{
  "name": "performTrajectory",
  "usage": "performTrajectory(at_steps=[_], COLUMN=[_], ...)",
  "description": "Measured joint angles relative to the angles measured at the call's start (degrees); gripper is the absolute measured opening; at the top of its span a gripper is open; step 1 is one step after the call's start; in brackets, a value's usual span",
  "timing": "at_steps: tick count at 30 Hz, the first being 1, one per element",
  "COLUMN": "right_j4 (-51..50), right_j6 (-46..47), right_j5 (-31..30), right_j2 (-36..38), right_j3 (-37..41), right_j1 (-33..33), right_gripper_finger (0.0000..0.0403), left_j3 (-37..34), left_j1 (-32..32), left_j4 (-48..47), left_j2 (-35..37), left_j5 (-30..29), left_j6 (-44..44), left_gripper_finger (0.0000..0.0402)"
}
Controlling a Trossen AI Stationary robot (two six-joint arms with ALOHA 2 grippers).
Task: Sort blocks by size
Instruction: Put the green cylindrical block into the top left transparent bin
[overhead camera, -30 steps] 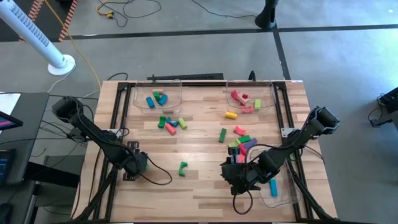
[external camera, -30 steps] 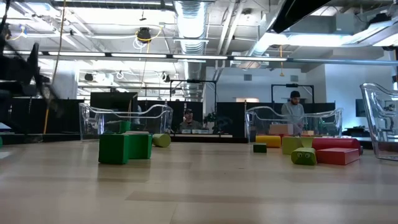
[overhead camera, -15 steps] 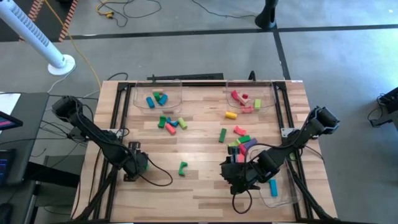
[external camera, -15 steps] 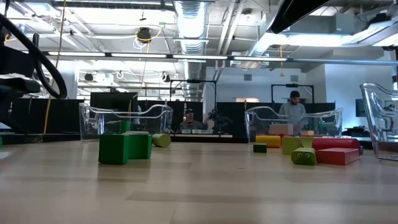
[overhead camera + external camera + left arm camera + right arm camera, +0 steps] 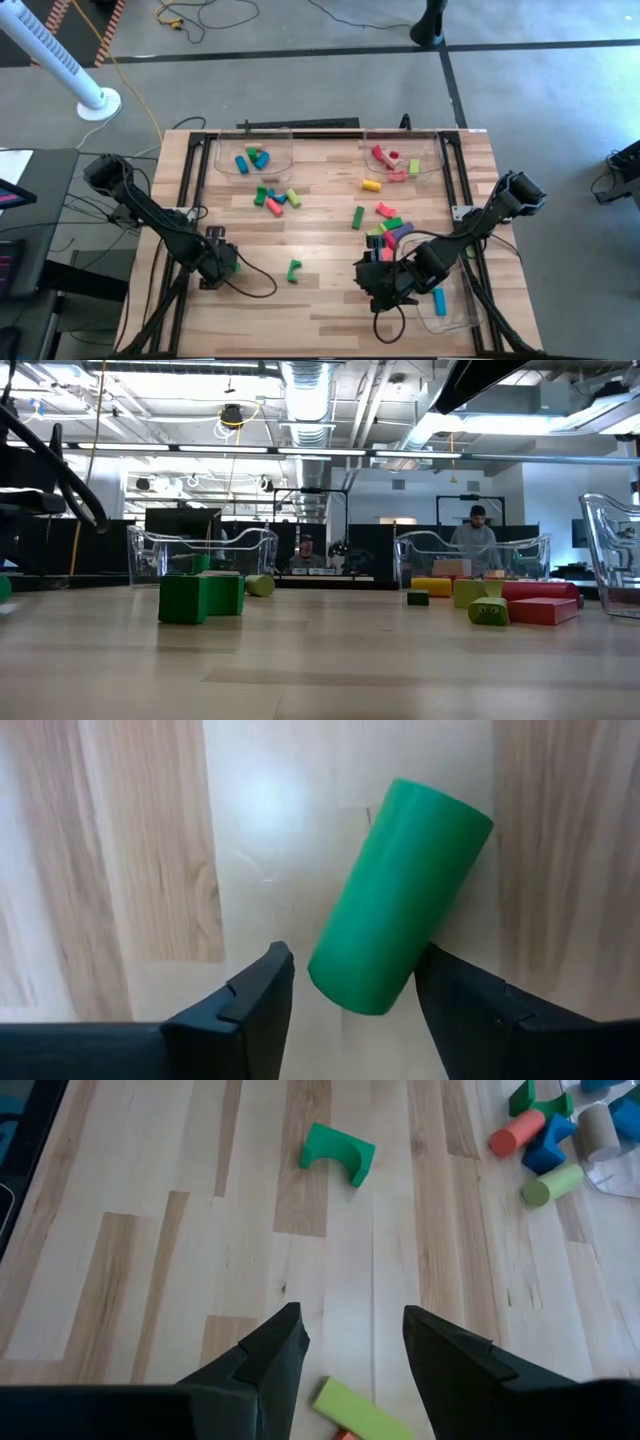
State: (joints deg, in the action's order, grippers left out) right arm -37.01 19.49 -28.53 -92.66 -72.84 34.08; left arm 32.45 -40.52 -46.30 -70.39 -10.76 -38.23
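Our left gripper [image 5: 350, 995] has narrowed around a green cylinder [image 5: 398, 897], one finger touching it, so a pickup looks near; our right gripper [image 5: 355, 1350] waits with fingers apart.

Three trays [image 5: 253, 156] — roughly thirty blocks [image 5: 277, 198]

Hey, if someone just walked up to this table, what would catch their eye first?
Probably the green cylinder filling the left wrist view, lying between the left gripper fingers at the table's left front. Next, the bright heap of blocks right of centre, just behind the right gripper. Then the two clear trays along the far edge, each holding a few pieces.
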Motion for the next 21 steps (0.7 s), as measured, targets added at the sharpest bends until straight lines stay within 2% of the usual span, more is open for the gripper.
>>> performTrajectory(at_steps=[10,21], right_j4=[0.00,-0.24], right_j6=[0.00,-0.02], right_j5=[0.00,0.00], right_j2=[0.00,0.00], right_j3=[0.00,0.00], right_j1=[-0.10,-0.10], right_gripper_finger=[0.0202,0.0202], left_j3=[0.04,0.15], left_j1=[-0.01,-0.01], left_j4=[1.31,3.72], left_j2=[0.02,0.02], left_j5=[-0.62,-0.90], left_j6=[2.86,5.02], left_gripper_finger=[0.0116,0.0116])
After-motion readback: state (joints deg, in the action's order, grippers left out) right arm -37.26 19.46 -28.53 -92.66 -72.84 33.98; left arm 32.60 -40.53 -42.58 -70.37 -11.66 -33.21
